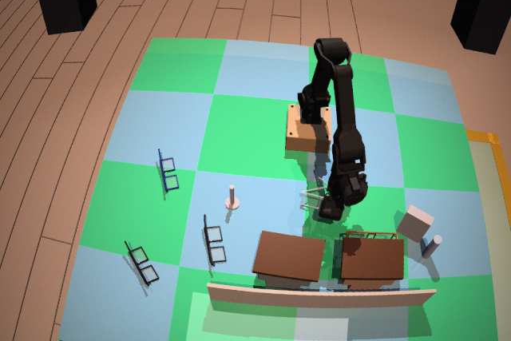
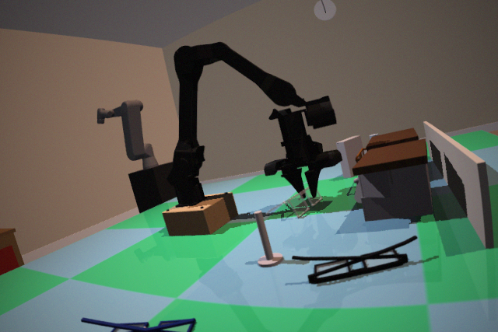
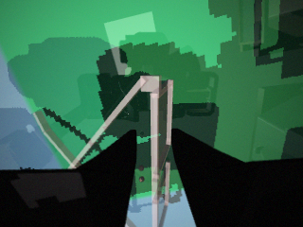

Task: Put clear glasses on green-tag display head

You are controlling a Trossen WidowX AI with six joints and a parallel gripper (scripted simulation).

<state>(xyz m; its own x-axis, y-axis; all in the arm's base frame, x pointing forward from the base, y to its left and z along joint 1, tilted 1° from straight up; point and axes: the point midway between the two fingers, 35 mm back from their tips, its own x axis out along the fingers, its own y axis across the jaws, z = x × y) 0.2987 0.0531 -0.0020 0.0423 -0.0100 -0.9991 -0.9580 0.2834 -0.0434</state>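
The clear glasses (image 1: 312,195) (image 2: 298,216) (image 3: 154,123) are low over or on the checkered mat, directly below the wrist. My gripper (image 2: 309,195) (image 3: 153,134) points down with its fingers part open; a pale frame bar runs between the tips, with a gap on each side. In the top view the arm hides the fingertips and part of the glasses. Two block-shaped heads with brown tops stand side by side: the left one (image 1: 291,255) (image 2: 396,197) shows no glasses, and the right one (image 1: 373,258) has orange glasses (image 1: 371,233) at its face. No green tag is visible.
A pale wall (image 1: 322,296) (image 2: 462,176) stands behind the heads. A thin post (image 1: 231,195) (image 2: 263,235), black glasses (image 1: 137,263) and blue glasses (image 1: 163,170) are to the left. A pale block (image 1: 416,221) (image 2: 348,155) and a grey cylinder (image 1: 431,247) are beside the right head.
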